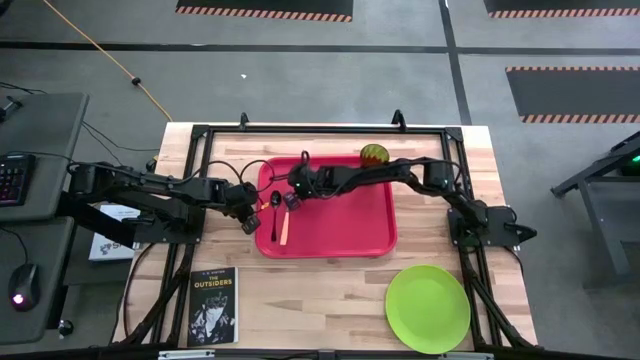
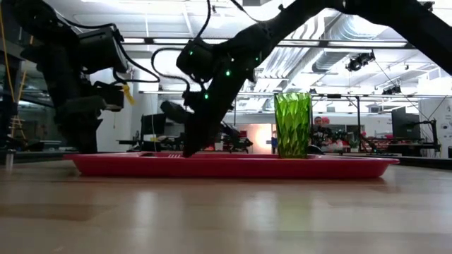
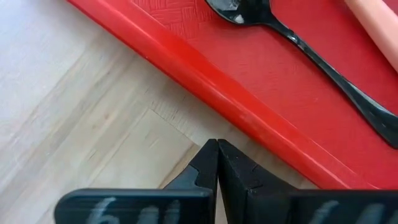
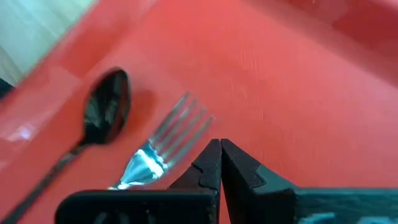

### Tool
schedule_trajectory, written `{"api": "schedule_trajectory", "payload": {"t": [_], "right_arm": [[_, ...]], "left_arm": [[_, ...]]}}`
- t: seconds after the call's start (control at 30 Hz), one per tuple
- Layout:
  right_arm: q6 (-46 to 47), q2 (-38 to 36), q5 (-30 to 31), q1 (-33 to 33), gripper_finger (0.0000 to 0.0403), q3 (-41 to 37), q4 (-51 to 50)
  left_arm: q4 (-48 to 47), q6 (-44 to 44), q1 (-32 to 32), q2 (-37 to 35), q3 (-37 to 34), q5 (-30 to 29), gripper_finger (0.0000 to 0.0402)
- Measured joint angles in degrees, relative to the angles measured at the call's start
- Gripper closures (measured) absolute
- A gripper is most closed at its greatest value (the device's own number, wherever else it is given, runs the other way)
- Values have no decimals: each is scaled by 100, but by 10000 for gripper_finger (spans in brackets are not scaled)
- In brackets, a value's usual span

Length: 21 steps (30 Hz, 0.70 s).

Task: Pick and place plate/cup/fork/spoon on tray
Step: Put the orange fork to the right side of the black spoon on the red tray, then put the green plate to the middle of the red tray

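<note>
Two closed hands (image 1: 247,222) (image 1: 291,199), one over tray (image 1: 350,235)

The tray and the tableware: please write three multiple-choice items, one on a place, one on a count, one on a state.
1. Where is the plate?
A. on the tray
B. on the bare table, off the tray
C. on the book

2. How many pieces of cutlery lie on the tray?
A. none
B. two
C. four

3. How are the right gripper's fingers?
A. shut, holding nothing
B. wide open
C. shut on the cup

Key:
1 B, the plate lies on the wood, apart from the tray.
2 B, only the spoon and the fork lie there.
3 A, the right gripper has its fingers together, nothing between them; the cup stands apart.
</note>
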Motion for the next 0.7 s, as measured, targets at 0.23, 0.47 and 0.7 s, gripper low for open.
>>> {"api": "schedule_trajectory", "payload": {"t": [0.23,0.47,0.7], "right_arm": [[254,232,-34,0,403,0,436],[263,244,-59,1,403,39,470],[-434,50,-71,-130,403,278,-605]], "left_arm": [[50,-9,-2,-2,0,-2,401],[86,-13,-4,-2,0,-2,401],[45,-13,-4,-3,2,0,401]]}}
